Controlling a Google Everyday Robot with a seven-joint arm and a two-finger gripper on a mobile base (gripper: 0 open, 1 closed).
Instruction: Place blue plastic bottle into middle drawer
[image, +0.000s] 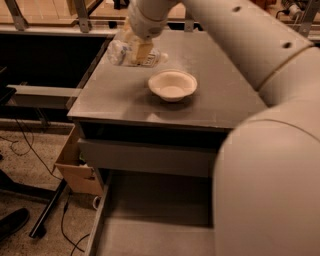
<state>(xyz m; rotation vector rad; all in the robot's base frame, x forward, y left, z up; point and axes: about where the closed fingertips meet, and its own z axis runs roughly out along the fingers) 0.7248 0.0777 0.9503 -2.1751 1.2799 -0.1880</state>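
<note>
My gripper (135, 44) is over the back left part of the grey cabinet top (115, 95). It is shut on the blue plastic bottle (131, 53), a clear bottle with a whitish label, held on its side a little above the top. The round cream bowl (172, 85) stands just right of and in front of the bottle. The middle drawer (150, 225) is pulled out at the bottom of the view, with a flat grey floor and a thin left wall. My arm hides its right part.
A closed drawer shows as a plain grey front panel (145, 157) under the top. A cardboard box (75, 167), cables and a black foot (12, 224) lie on the floor at the left. A grey bench (40, 91) stands left of the cabinet. My bulky arm (265, 175) fills the right side.
</note>
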